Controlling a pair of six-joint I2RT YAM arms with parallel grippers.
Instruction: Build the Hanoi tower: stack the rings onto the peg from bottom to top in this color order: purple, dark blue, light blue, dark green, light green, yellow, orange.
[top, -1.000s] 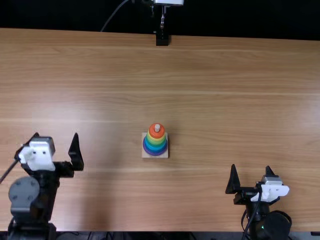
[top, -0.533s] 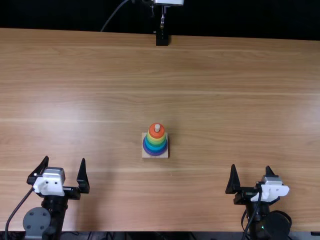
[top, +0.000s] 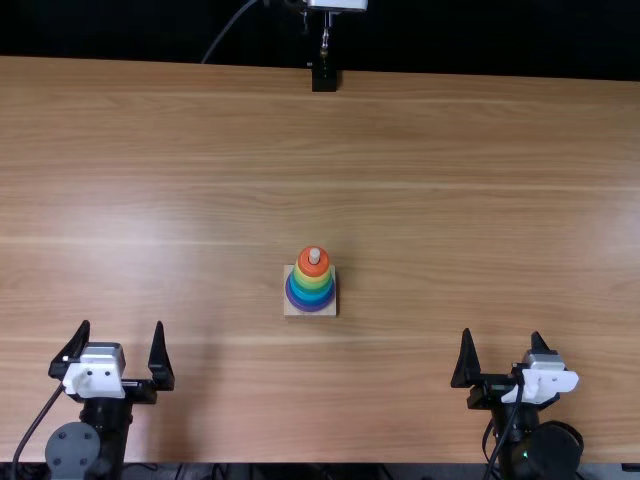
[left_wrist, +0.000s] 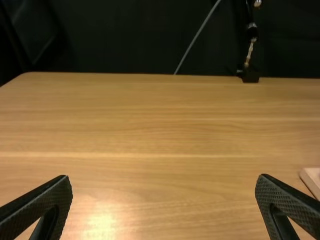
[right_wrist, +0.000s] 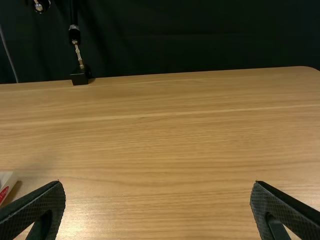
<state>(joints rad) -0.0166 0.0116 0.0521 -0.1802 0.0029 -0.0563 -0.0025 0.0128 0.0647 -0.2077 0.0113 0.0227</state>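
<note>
Left pincer (top: 121, 326): fingers spread wide, nothing between them. Right pincer (top: 502, 335): likewise spread wide and empty. Neither touches the task's parts.

Handling, by judgement: the rings look stiff, smooth and light, probably painted wood, so unlikely to crush but apt to slip under a shallow grip. Each ring is best taken across its outer rim, at opposite sides, level, and lifted straight up along the peg (top: 314, 256). The orange ring (top: 313, 270) is smallest and uppermost, hence the natural first hold should any ring need removal. The purple ring (top: 313, 307), lowest and widest, would call for the broadest grip. A tilted pull could bind a ring on the peg or drag the base (top: 290, 311), which appears unsecured; the second pincer might steady it.

Position, taking twelve o'clock as the desk's (top: 450, 200) far edge: the tower stands upright near the middle, well apart from both pincers. From the left pincer it lies between two and three o'clock; from the right, between nine and ten.

Finding: rings are already stacked, purple lowest and orange on top, with the yellow ring (top: 313, 283) beneath orange. Separate shades of green and blue can be confirmed.
</note>
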